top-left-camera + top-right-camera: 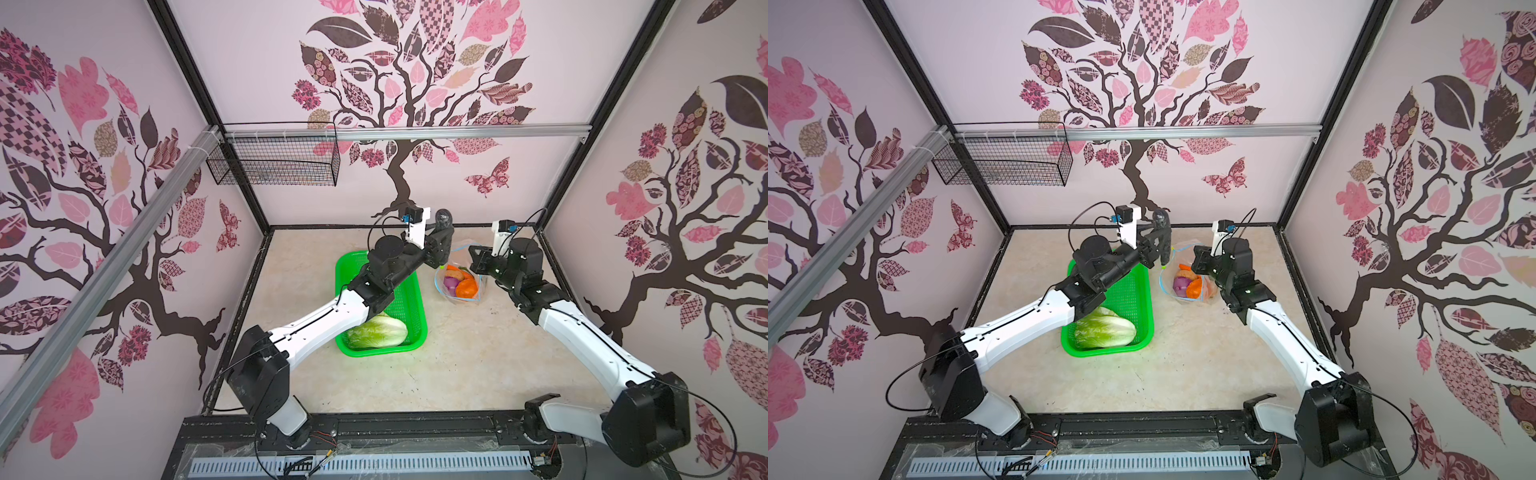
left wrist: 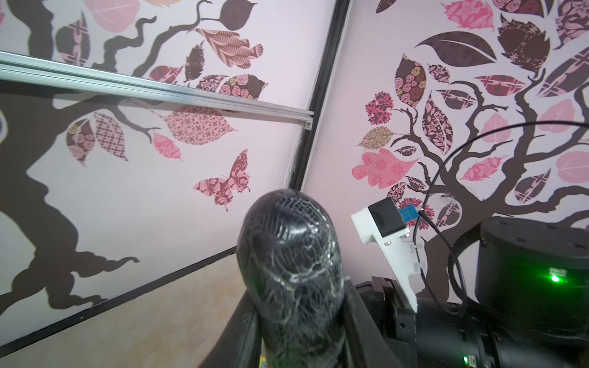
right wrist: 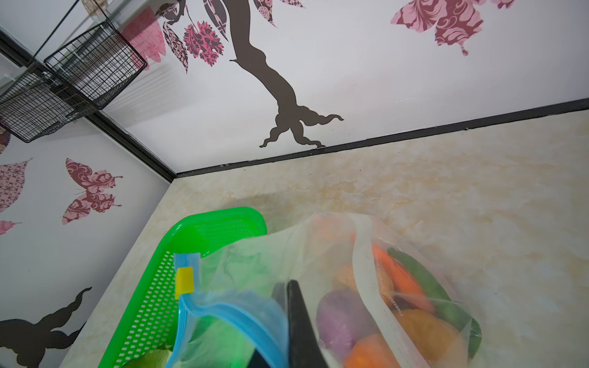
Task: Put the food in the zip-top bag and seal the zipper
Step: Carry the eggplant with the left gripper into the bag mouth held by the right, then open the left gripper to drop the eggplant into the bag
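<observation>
- The left gripper (image 1: pixel 441 245) was clamped on the dark elongated piece (image 1: pixel 444 219), which stood upright above the gap between the green basket (image 1: pixel 420 316) and the zip-top bag (image 3: pixel 287 242).
- The right gripper (image 3: pixel 285 293) was pinched together on the bag's film near the zipper (image 3: pixel 229 310), apparently holding the mouth up and open.
- The bag sat on the worktop (image 1: pixel 478 357) just beside the basket, with the purple onion (image 1: pixel 450 283), pumpkin (image 1: pixel 466 287) and carrot (image 3: pixel 398 274) inside.
- Done well, the piece would be carried over the open mouth, tipped end-first and released low, so that it slid in rather than bounced off the rim.
- The zipper and the right gripper's finger crowded the opening, and a knock there could fold the mouth closed.
- The cabbage (image 1: pixel 378 332) lay in the basket under the left arm. Being bulky, it would likely be the tightest fit.
- A wire basket (image 1: pixel 274 162) hung on the wall, well apart.
</observation>
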You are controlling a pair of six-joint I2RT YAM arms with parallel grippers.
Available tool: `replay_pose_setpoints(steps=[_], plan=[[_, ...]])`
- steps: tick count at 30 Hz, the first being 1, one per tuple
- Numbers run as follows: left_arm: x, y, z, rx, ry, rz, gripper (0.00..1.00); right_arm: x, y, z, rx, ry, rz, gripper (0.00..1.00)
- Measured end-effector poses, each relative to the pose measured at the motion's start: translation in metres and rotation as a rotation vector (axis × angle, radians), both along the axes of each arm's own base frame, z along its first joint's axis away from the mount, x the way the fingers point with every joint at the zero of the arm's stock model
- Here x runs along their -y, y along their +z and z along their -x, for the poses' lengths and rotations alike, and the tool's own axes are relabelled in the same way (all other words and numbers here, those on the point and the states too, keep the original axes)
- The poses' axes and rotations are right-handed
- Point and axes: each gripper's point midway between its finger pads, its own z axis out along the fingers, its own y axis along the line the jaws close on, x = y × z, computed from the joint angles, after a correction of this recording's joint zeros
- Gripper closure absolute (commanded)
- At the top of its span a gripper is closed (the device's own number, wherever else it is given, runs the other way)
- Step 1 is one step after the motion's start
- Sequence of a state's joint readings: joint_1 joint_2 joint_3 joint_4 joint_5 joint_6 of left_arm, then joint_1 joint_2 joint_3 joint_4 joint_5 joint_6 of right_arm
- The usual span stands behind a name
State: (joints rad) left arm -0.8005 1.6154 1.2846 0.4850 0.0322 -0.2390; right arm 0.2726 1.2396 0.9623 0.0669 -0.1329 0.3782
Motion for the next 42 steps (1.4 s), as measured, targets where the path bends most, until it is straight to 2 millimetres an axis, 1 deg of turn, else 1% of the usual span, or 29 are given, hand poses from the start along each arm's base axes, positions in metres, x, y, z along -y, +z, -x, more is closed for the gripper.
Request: replay_pose_setpoints(steps=[3, 6, 13, 19, 21, 24, 26, 27, 29, 30, 34, 37, 40, 42], plan=[[0.018, -0.019, 0.008, 0.01, -0.038, -0.007, 1.0, 0.0, 0.0, 0.0, -0.009, -0.001, -0.005, 1.0], [0.027, -0.036, 0.014, 0.009, -0.063, -0.008, 1.0, 0.0, 0.002, 0.0, -0.011, -0.003, -0.008, 1.0], [0.027, -0.07, 0.011, -0.014, -0.048, -0.012, 1.0, 0.0, 0.001, 0.001, -0.022, -0.007, -0.021, 1.0], [0.035, -0.116, 0.005, -0.091, -0.045, -0.064, 1.0, -0.001, 0.001, 0.001, -0.024, -0.002, -0.029, 1.0], [0.037, -0.125, 0.006, -0.111, -0.046, -0.087, 1.0, -0.002, 0.002, 0.002, -0.024, 0.003, -0.031, 1.0], [0.04, -0.132, 0.008, -0.131, -0.051, -0.111, 0.99, -0.003, 0.002, 0.002, -0.025, 0.007, -0.032, 1.0], [0.041, -0.14, 0.009, -0.155, -0.054, -0.141, 0.92, -0.003, 0.002, 0.002, -0.024, 0.01, -0.033, 1.0], [0.042, -0.143, 0.01, -0.167, -0.057, -0.157, 0.85, -0.003, 0.002, 0.002, -0.024, 0.012, -0.034, 1.0], [0.045, -0.148, 0.009, -0.192, -0.064, -0.187, 0.65, -0.005, 0.002, 0.002, -0.022, 0.018, -0.036, 1.0], [0.047, -0.15, 0.008, -0.203, -0.068, -0.201, 0.59, -0.005, 0.003, 0.003, -0.021, 0.021, -0.037, 1.0], [0.049, -0.154, 0.007, -0.248, -0.072, -0.239, 0.41, -0.006, 0.003, 0.003, -0.019, 0.028, -0.039, 1.0], [0.049, -0.161, 0.008, -0.288, -0.071, -0.272, 0.32, -0.006, 0.003, 0.003, -0.016, 0.03, -0.033, 1.0], [0.045, -0.166, 0.009, -0.335, -0.06, -0.311, 0.29, -0.006, 0.003, 0.003, -0.015, 0.031, -0.028, 1.0], [0.039, -0.163, 0.011, -0.359, -0.042, -0.332, 0.29, -0.006, 0.003, 0.003, -0.014, 0.032, -0.025, 1.0]])
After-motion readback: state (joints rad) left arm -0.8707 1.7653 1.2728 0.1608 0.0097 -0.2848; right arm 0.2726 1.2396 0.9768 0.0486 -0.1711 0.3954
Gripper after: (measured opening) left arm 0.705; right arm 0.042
